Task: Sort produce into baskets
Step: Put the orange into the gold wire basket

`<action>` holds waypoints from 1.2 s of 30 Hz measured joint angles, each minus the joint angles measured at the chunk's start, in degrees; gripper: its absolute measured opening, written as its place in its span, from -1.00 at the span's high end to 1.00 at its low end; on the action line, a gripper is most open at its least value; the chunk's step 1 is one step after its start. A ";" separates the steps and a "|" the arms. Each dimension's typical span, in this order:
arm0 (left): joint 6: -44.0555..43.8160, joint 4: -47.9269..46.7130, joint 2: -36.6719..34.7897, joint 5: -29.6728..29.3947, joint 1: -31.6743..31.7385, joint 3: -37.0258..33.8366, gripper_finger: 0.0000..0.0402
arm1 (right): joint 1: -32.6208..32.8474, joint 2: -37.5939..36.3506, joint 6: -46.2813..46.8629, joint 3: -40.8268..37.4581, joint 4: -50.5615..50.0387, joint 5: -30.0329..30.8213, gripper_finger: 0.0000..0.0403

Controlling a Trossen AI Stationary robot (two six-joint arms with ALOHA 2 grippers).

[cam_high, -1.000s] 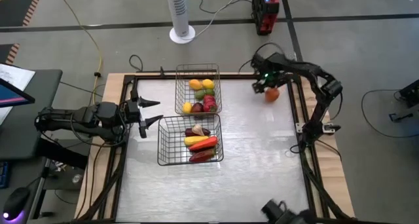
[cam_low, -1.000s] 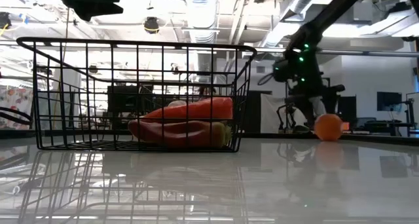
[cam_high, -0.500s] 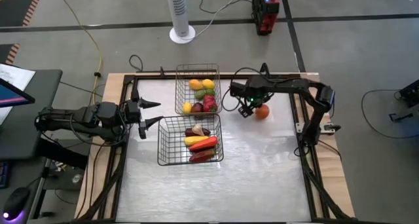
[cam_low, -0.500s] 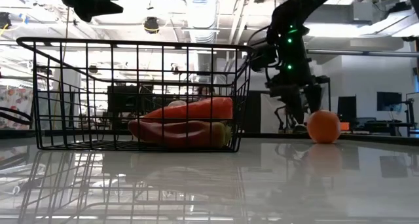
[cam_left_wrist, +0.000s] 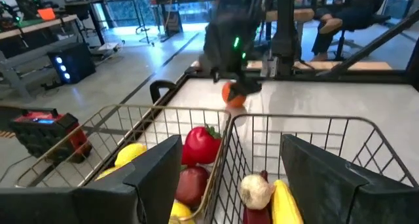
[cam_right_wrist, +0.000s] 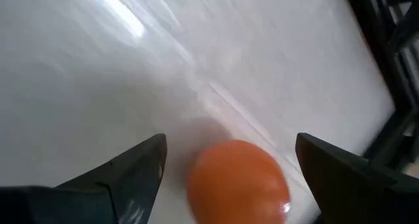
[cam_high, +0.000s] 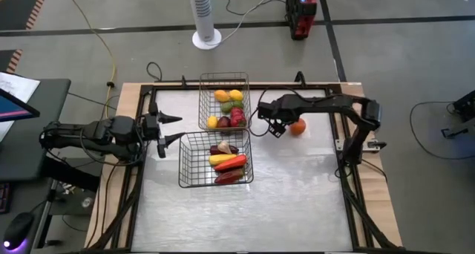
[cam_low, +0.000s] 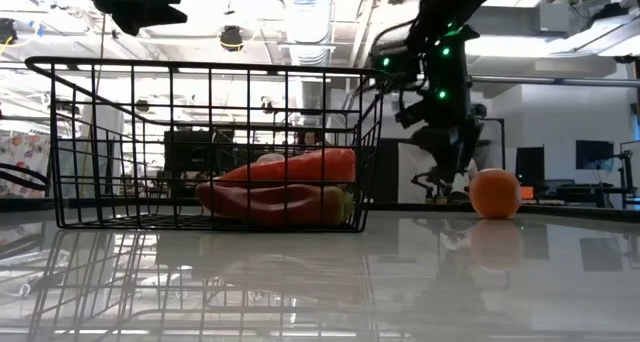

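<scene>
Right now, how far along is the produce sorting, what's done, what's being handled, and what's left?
Mostly done: round fruits fill the narrower silvery wire basket, and long red and yellow pieces lie in the wider dark wire basket. In hand: nothing is gripped; the right gripper has its fingers open beside the round orange fruit on the table. Left: that orange, the only piece outside a basket. The left gripper waits open near the baskets.

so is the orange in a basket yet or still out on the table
Out. The orange sits on the bare table, apart from both baskets, beside the open right gripper's fingers.
</scene>
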 joint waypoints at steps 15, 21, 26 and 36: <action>-2.50 1.61 0.01 2.12 -0.01 0.00 -0.24 | 5.33 -30.91 5.09 -32.57 33.41 5.55 -0.83; -2.97 1.54 0.04 3.13 -0.02 0.00 -0.24 | 5.32 -31.45 5.44 -40.28 40.16 11.84 -0.83; -1.85 1.54 0.04 1.80 -0.02 0.00 -0.24 | 5.32 -28.55 6.22 -41.71 42.98 8.47 -0.83; -1.81 1.52 0.04 1.23 -0.02 0.00 -0.24 | 5.34 -28.64 7.89 -41.83 41.75 7.77 -0.77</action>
